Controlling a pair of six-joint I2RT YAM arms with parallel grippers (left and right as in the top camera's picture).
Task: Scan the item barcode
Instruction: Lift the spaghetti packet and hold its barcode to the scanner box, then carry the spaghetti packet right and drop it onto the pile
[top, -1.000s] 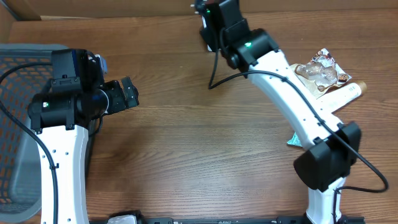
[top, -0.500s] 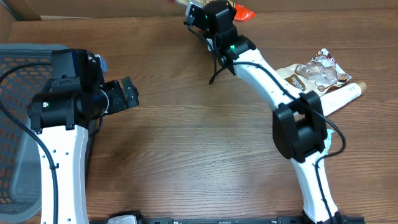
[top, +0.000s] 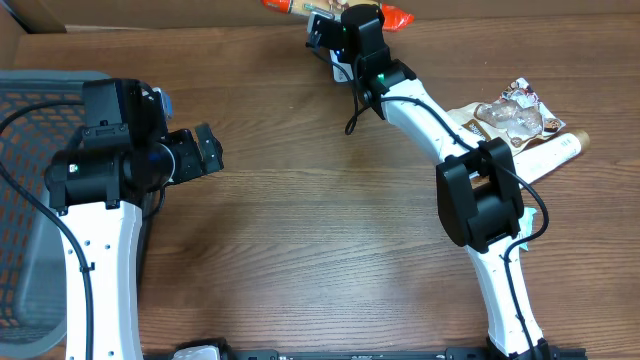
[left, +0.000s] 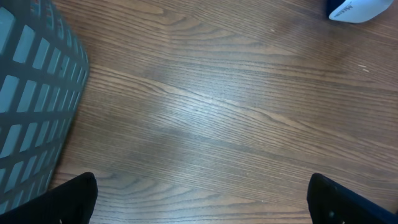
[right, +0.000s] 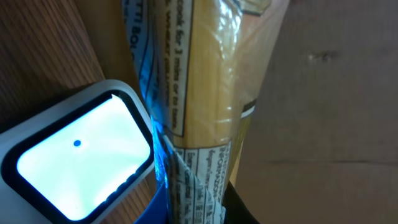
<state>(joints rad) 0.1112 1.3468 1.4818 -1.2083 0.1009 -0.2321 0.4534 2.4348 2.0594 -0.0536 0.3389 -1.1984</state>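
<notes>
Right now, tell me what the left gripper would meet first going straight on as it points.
Probably the bare wooden table: the open fingers of the left gripper frame only wood, with the basket off to one side. Depth is unclear.

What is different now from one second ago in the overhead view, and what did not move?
The right gripper moved toward the far table edge, with its arm stretching forward. The pasta package it grips was hidden before and now shows there, beside the lit scanner. The left gripper stayed open and in place. The snack bag and the tube did not move.
</notes>
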